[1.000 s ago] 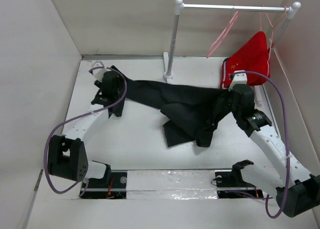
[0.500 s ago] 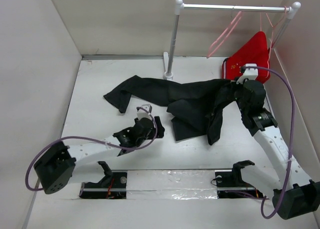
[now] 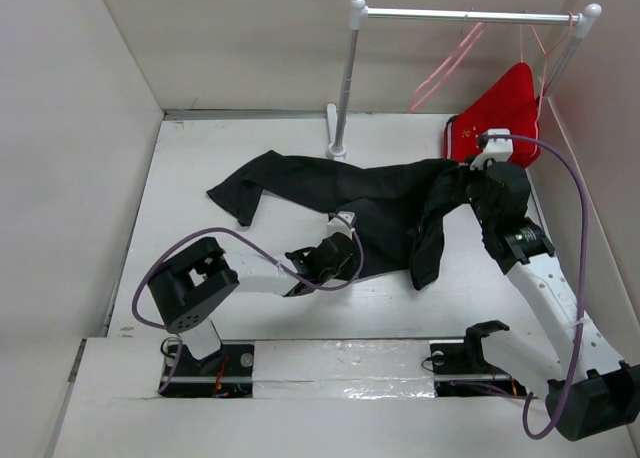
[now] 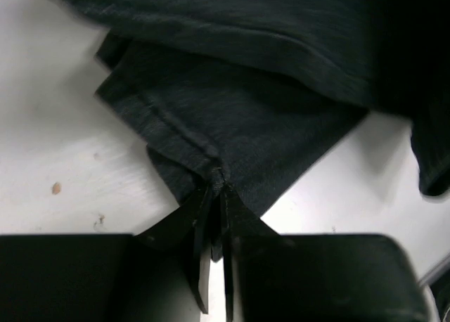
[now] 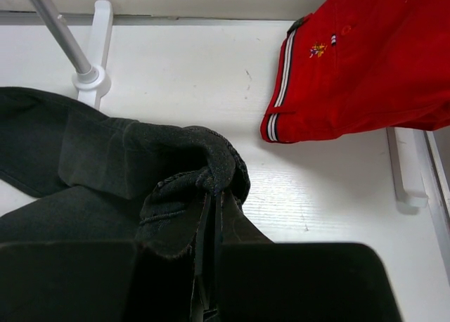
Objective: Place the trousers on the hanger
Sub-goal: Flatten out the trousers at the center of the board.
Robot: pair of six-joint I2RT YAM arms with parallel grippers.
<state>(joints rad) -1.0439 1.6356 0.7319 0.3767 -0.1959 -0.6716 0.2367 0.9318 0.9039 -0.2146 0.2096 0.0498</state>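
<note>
The black trousers [image 3: 320, 183] lie spread across the table, one leg reaching far left and the other folded toward the middle. My left gripper [image 3: 347, 236] is low at the folded leg's near edge. In the left wrist view it [image 4: 218, 181] is shut on a corner of the hem [image 4: 211, 164]. My right gripper [image 3: 468, 183] is shut on a bunched, thick-seamed part of the trousers [image 5: 204, 164] at their right end, held well off the table. The thin pale-pink hanger [image 3: 445, 66] hangs empty from the rail [image 3: 460, 16] at the back right.
Red shorts with white trim [image 3: 505, 113] hang from the rail's right end, just behind my right gripper. The rack's white post [image 3: 345, 78] and its foot [image 3: 335, 143] stand at the back centre. Walls close in on the left, back and right.
My left arm left the far-left leg end, swung to the near middle and shut on the folded leg's hem. My right gripper carried its end of the trousers slightly back.
</note>
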